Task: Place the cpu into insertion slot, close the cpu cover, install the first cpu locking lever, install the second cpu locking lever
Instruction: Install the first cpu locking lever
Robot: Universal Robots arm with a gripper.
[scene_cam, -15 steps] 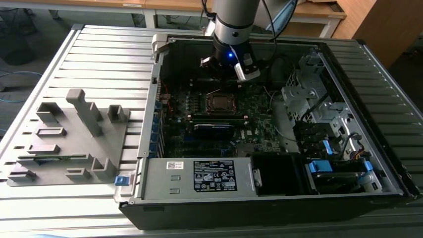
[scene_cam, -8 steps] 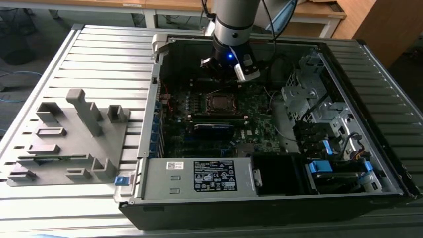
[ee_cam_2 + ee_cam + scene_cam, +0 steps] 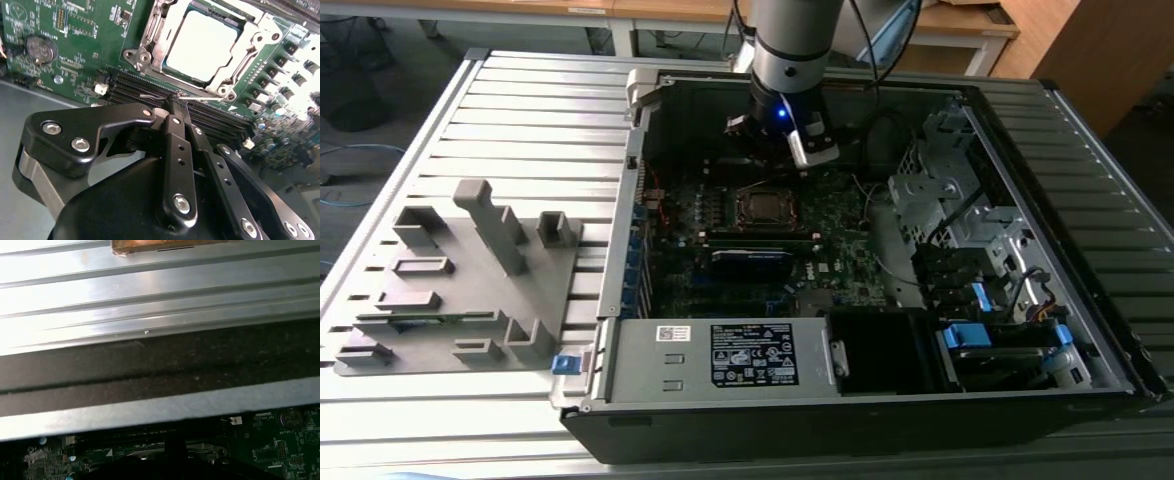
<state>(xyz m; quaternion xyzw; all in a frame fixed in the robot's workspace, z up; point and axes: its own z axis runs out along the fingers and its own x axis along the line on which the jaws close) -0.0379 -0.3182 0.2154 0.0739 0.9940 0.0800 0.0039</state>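
Far on the exterior view's left, grey moulded fixture (image 3: 467, 270) on the slatted table (image 3: 520, 110), well apart from the work. Right of it, open computer case (image 3: 1107, 330). Insertion slot (image 3: 759, 206) near the middle of the board, gripper (image 3: 809, 150) just beyond it. Arm dropping steeply from above, wrist tilted toward the slot.

In the second wrist view: coin cell (image 3: 42, 48), then thin wire locking lever (image 3: 151, 96) lying over the memory slots (image 3: 131, 82). Gripper (image 3: 173, 104) tips right at the lever. Jaws drawn together to a point; not pinching the wire; whether pressing on it, cannot tell. Then cpu (image 3: 200, 45) seated in the slot, cpu cover (image 3: 248, 47) down flat around it.

Lever probably stiff, springy and slick, best taken at the hooked free end, likely to snap back if slipped. Cpu light and fragile.
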